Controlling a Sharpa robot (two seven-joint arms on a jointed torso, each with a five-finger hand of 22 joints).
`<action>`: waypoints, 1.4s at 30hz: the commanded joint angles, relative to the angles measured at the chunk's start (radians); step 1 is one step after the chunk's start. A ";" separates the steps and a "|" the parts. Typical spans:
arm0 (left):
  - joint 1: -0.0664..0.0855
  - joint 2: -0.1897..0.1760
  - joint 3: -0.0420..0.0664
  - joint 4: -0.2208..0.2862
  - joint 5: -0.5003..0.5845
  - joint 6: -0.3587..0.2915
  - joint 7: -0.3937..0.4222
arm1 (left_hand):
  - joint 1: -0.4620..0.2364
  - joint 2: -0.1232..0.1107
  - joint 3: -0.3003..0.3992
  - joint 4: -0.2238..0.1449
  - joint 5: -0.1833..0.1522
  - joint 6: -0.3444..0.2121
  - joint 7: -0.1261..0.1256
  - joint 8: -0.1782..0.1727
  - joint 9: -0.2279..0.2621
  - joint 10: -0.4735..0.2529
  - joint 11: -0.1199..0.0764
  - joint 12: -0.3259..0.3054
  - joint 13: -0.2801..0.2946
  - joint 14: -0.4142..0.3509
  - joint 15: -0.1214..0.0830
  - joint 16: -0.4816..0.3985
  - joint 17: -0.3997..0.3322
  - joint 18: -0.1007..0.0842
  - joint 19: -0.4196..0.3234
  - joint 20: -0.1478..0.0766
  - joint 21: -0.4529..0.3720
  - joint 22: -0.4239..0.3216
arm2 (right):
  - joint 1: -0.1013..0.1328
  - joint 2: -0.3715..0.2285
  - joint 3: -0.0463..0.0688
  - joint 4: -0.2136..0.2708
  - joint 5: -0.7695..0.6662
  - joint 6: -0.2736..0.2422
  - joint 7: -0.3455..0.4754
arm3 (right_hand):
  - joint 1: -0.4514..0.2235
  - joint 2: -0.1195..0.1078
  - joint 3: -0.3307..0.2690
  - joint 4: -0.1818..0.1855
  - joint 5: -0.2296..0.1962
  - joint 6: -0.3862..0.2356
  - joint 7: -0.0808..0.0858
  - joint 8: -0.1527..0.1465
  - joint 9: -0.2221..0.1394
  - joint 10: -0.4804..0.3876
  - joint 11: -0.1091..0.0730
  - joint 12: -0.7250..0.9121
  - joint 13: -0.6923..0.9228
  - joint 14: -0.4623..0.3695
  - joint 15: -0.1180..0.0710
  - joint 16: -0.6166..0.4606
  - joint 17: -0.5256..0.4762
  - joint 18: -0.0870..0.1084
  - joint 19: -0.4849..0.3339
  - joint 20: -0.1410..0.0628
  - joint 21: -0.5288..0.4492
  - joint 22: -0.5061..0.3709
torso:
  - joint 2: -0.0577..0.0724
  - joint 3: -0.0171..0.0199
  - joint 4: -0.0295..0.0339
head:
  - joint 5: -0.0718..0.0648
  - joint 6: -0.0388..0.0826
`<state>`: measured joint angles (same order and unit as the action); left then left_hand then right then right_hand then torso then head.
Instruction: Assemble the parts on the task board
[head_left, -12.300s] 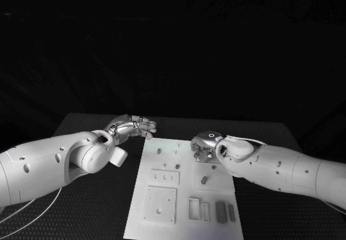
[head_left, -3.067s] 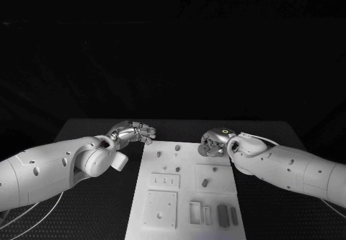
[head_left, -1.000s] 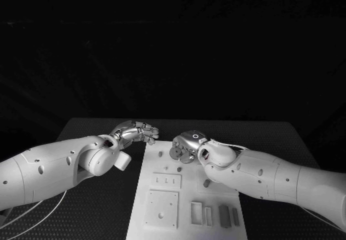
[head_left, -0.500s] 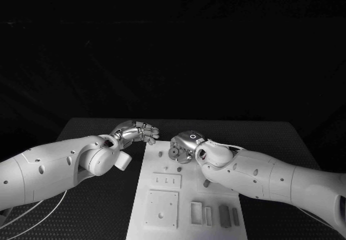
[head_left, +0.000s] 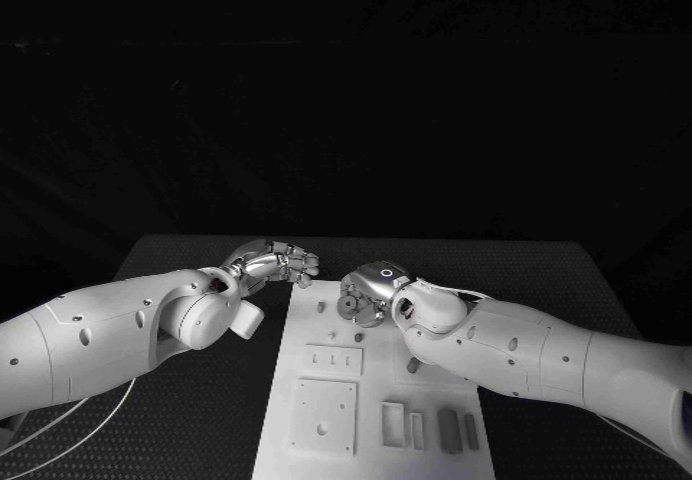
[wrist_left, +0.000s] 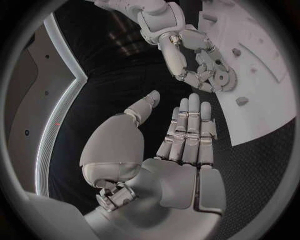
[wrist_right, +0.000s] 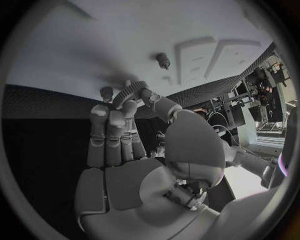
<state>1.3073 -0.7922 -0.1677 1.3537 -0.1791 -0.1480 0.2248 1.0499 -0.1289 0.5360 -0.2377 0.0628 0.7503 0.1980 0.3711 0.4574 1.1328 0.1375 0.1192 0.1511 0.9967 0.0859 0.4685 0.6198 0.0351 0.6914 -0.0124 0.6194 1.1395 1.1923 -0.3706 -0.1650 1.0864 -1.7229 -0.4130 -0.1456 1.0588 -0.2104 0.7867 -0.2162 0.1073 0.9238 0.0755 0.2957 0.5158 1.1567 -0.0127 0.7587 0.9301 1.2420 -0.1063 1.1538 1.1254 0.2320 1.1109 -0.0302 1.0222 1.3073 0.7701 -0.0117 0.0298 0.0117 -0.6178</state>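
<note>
Right hand (head_left: 366, 296) pinches a small grey toothed gear wheel (wrist_right: 129, 92) over the far end of the white task board (head_left: 325, 420), left hand (head_left: 274, 262) idle with fingers apart beside it; judged next: seat gear on a grey peg (wrist_right: 163, 60).

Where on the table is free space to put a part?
Bare table lies beyond the far edge of the task board and toward the table's far right corner. Crowded: the board's far end, where the right hand holds a gear among pegs.

Right robot hand (head_left: 366, 292) with gear (head_left: 348, 305), now farther left
</note>
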 joint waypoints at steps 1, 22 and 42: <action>0.001 0.002 0.001 0.001 -0.002 0.005 0.006 | -0.005 0.003 0.001 0.006 -0.004 -0.005 0.001 -0.005 0.001 -0.004 -0.001 -0.007 0.001 -0.003 0.000 -0.006 0.001 0.015 -0.010 0.000 0.003 -0.002 | -0.009 -0.010 -0.006 -0.005 -0.005 0.049 -0.016 | 0.007 0.002 -0.001 -0.001 0.004 0.094 0.027 0.000 0.001 0.000 0.005 0.005 -0.001 -0.003 -0.005 0.000 -0.001 0.030 0.001 -0.004 0.004 0.009 | 0.000 0.0008 -0.0008 | 0.000 -0.002; 0.001 0.001 0.001 0.001 -0.002 0.006 0.005 | -0.005 0.003 0.001 0.006 -0.004 -0.005 0.001 -0.006 0.002 -0.005 -0.001 -0.008 0.001 -0.003 0.000 -0.006 0.002 0.015 -0.010 0.000 0.004 -0.002 | -0.011 -0.009 -0.006 -0.018 0.041 0.040 -0.014 | 0.003 -0.009 -0.005 -0.003 0.000 0.022 0.043 -0.041 -0.017 -0.004 0.018 0.006 -0.006 -0.005 0.004 -0.002 -0.004 0.030 0.000 -0.003 0.001 0.008 | 0.000 0.0003 0.0005 | -0.004 0.001; 0.001 0.002 0.001 -0.001 -0.002 0.015 0.007 | -0.005 0.002 0.001 0.006 -0.003 -0.009 0.004 -0.009 0.002 -0.006 0.000 -0.010 0.001 -0.004 0.001 -0.007 0.003 0.015 -0.011 0.000 0.005 -0.003 | -0.011 -0.022 -0.006 -0.030 0.089 0.058 -0.011 | 0.039 0.015 -0.003 -0.030 0.244 -0.176 0.032 -0.102 -0.037 -0.025 0.010 0.016 -0.027 -0.020 0.000 -0.007 -0.010 0.030 -0.013 0.003 -0.005 0.011 | 0.000 -0.0003 0.0001 | -0.010 -0.001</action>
<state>1.3074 -0.7923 -0.1676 1.3515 -0.1794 -0.1464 0.2244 1.0499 -0.1289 0.5360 -0.2377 0.0628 0.7467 0.1945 0.3670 0.4580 1.1328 0.1375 0.1151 0.1517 0.9967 0.0859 0.4645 0.6214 0.0357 0.6841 -0.0125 0.6194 1.1376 1.1849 -0.3848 -0.1687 1.0612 -1.6517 -0.3612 -0.1514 1.0991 -0.2063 0.7824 -0.2405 0.3457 0.7399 0.1070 0.1885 0.4772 1.1382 -0.0022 0.7705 0.9045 1.2269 -0.1042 1.1492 1.1166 0.2487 1.1056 -0.0250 1.0220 1.3083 0.7703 -0.0122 0.0304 0.0035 -0.6194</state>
